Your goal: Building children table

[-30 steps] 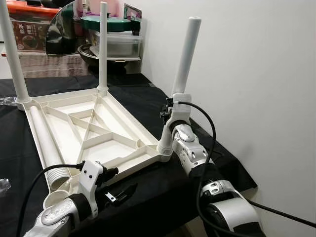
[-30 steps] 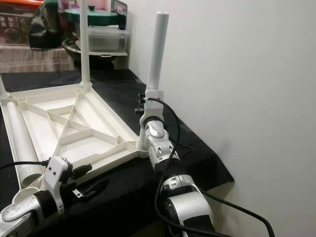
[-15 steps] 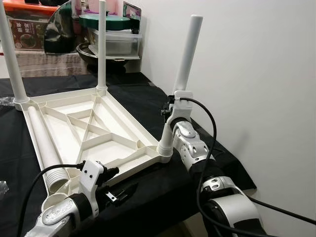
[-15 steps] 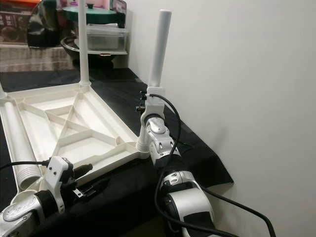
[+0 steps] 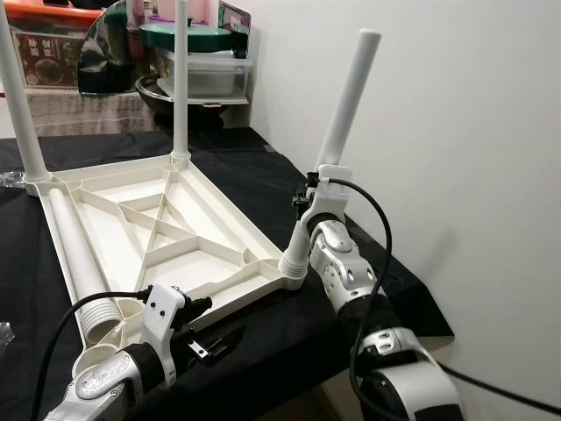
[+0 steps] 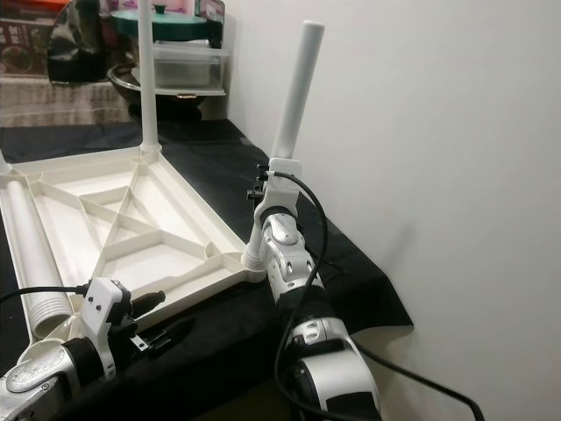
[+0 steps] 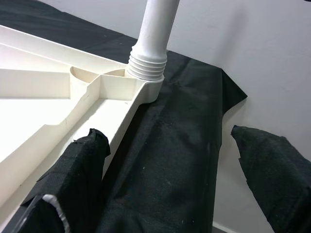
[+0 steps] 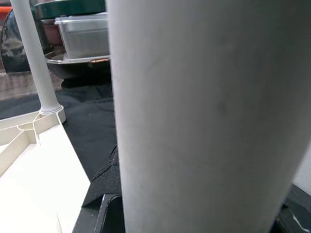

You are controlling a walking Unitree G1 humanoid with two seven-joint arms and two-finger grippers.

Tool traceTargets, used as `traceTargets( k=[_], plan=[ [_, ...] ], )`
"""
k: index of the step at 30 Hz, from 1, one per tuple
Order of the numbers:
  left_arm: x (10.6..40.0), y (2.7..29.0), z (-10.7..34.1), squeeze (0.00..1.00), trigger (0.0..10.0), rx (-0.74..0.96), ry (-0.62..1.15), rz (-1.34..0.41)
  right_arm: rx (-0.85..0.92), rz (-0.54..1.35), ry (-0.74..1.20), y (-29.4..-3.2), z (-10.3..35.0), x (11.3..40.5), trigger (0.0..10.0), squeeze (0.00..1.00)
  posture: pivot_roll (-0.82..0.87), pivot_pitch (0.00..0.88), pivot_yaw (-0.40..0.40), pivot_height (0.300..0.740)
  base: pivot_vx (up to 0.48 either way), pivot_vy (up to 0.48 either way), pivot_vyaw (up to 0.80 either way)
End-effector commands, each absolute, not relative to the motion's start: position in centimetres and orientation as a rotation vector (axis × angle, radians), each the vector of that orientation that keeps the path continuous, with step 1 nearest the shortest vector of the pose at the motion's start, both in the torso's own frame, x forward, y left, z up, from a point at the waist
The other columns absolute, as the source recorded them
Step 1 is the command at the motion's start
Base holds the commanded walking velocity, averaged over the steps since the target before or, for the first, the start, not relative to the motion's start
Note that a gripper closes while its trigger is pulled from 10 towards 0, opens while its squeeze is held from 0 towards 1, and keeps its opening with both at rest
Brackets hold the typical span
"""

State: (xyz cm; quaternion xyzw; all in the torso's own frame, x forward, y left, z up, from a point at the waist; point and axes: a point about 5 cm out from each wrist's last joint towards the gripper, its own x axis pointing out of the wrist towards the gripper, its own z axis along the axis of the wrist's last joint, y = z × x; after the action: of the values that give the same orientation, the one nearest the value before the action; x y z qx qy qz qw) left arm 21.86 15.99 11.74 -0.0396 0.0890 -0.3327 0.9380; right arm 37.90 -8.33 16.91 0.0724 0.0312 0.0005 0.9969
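Note:
A white plastic tabletop (image 5: 105, 230) lies upside down on black cloth. Two white legs (image 5: 180, 79) (image 5: 19, 96) stand upright in its far corners. A third leg (image 5: 349, 96) sits with its threaded end in the near right corner socket (image 7: 148, 63) and leans toward the wall. My right gripper (image 5: 319, 196) is shut on this leg just above the socket. A loose fourth leg (image 5: 74, 254) lies inside the tabletop along its left side. My left gripper (image 7: 170, 141) rests open on the cloth by the tabletop's front edge, holding nothing.
A white wall (image 5: 456, 132) runs close along the right. The cloth-covered table's right edge (image 5: 421, 316) is just beyond the held leg. Pots, a green lid (image 5: 188, 39) and a clear plastic box (image 5: 210, 74) are stacked at the back.
The top of the held leg has swung further right, toward the wall, with my right gripper still on it. The left gripper has stayed in place.

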Motion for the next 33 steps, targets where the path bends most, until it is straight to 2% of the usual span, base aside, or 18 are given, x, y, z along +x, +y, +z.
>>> traceTargets(
  k=[1, 10, 33],
  plan=[
    [22.0, 15.8, 11.5, 0.00, 10.0, -0.072, 0.188, -0.693, 0.117, -0.054, 0.268, -9.6, 12.2, 36.7, 10.0, 0.00, 0.06, 0.000, -0.135, 0.740, 0.000, 0.000, 0.00],
    [22.2, 15.7, 11.6, 0.00, 10.0, -0.069, 0.184, -0.697, 0.102, -0.029, 0.201, -9.3, 14.1, 37.1, 10.0, 0.00, 0.05, 0.000, -0.133, 0.740, 0.000, 0.000, 0.00],
    [22.3, 15.7, 11.5, 0.00, 10.0, -0.067, 0.184, -0.701, 0.097, -0.009, 0.155, -9.0, 15.4, 36.5, 10.0, 0.00, 0.05, 0.000, -0.133, 0.740, 0.000, 0.000, 0.00]
  ],
)
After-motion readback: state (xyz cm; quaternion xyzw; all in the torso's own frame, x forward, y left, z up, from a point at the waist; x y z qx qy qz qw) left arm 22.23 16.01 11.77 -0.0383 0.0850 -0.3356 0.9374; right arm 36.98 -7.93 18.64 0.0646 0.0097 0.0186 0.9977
